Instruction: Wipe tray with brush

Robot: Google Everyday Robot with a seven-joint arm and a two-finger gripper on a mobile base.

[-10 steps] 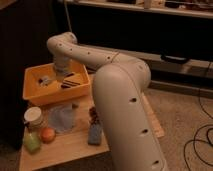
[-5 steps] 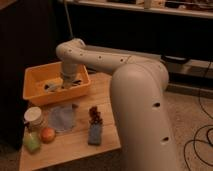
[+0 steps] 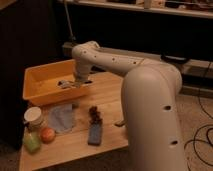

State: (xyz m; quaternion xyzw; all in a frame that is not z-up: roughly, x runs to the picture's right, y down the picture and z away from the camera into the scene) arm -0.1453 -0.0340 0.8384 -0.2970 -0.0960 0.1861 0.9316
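Observation:
The orange-yellow tray (image 3: 42, 89) sits at the back left of a small wooden table (image 3: 107, 102). My gripper (image 3: 75, 83) reaches down over the tray, close to its right wall. It is shut on the brush (image 3: 66, 83), a small whitish tool with a dark end that sticks out to the left over the tray floor. The wrist hides part of the tray's right wall.
In front of the tray lie a pale blue cloth (image 3: 61, 118), a white cup (image 3: 34, 116), an orange fruit (image 3: 47, 134) and a green object (image 3: 31, 144). A blue-grey block with a brown tuft (image 3: 94, 131) lies mid-table. My bulky arm (image 3: 150, 110) covers the table's right side.
The gripper with the brush has shifted right above the tray, toward its right wall. The large arm link has swung right, uncovering the block and more of the table.

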